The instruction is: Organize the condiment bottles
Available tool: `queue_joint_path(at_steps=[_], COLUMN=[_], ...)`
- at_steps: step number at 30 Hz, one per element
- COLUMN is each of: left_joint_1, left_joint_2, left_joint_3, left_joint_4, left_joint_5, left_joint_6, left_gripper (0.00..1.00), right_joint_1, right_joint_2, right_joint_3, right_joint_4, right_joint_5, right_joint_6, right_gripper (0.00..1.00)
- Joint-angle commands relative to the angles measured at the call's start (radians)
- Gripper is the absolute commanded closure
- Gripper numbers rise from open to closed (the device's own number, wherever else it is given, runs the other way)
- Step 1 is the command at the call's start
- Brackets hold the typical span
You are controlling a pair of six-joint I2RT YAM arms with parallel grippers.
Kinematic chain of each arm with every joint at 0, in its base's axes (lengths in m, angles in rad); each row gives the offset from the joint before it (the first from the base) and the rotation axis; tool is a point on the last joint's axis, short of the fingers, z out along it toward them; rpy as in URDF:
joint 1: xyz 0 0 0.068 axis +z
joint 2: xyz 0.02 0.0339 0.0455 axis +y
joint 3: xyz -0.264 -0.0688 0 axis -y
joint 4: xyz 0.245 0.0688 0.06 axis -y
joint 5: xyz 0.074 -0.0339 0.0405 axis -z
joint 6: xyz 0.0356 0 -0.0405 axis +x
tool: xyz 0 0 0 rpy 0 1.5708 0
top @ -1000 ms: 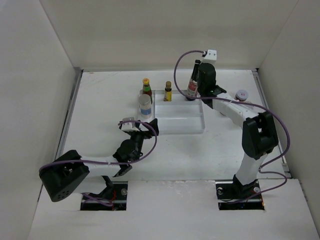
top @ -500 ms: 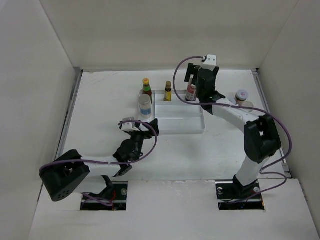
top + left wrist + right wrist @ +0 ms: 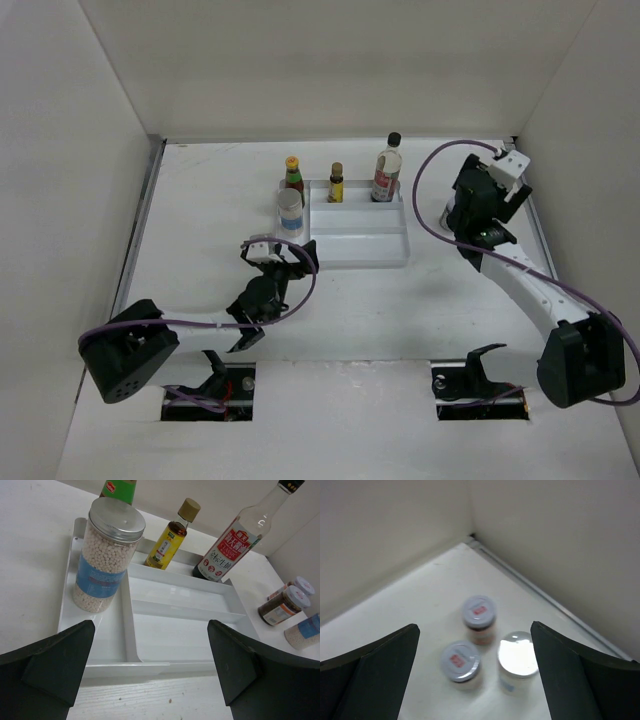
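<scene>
- Since the earlier view, the right arm has let go of the tall clear bottle [image 3: 388, 166] and swung away from the tray [image 3: 360, 250] to the right side of the surface [image 3: 200, 220].
- That bottle stands upright in the tray's back right corner. The tiny brown bottle [image 3: 336, 182] and the yellow-capped sauce bottle [image 3: 293, 174] stand further left along the back, and one white shaker [image 3: 290, 212] is in the left compartment.
- Right tool [image 3: 474, 626]: fingers spread wide, holding nothing, hovering over a tight cluster of two short jars [image 3: 479, 612] and the second white shaker [image 3: 518, 656].
- Left tool [image 3: 290, 258]: released and empty, facing the tray's near edge.
- Those three containers look small, rigid and light, with smooth sides that may slip.
- Probably best to pinch each around the body just under its lid. They stand close together, so a finger could easily knock a neighbour over.
</scene>
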State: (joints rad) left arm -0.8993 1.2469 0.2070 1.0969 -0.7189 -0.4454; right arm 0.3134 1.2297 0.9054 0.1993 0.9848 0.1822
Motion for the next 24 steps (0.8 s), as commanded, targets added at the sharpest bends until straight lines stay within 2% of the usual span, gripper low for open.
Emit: queue_joint_path(at_steps=[1,7,14,20,22,24], left_joint_1=[-0.009,-0.055,-0.138,-0.114,-0.102,-0.092], left_joint_2=[-0.032,0.000,0.034,0.026,0.007,-0.006], left_joint_3=[0.046,0.063,0.094,0.086,0.077,0.072], left_joint_4=[-0.038,-0.049,-0.045,-0.045,-0.049,-0.051], left_joint_5=[0.003,0.001,-0.016,-0.046,-0.051,-0.056], left_joint_6=[-0.018,-0.050,-0.039,-0.021,-0.018,-0.015], left_gripper=[0.00,0.00,0.00,0.01,0.02,0.03], right_joint_1=[-0.044,-0.147,-0.259,-0.303,-0.307,-0.307], right_joint_2=[0.019,0.016,0.036,0.112,0.116,0.096], right_joint_3=[-0.049,-0.082,-0.120,-0.122,-0.123,-0.129], right_joint_4=[-0.124,-0.204,-0.158,-0.114,-0.095,-0.083], right_joint_5=[0.062,-0.098,-0.274,-0.383,-0.388,-0.377], right_joint_6=[0.034,0.135,0.191,0.227,0.229,0.229], right_gripper=[0.00,0.00,0.00,0.00,0.11,0.30])
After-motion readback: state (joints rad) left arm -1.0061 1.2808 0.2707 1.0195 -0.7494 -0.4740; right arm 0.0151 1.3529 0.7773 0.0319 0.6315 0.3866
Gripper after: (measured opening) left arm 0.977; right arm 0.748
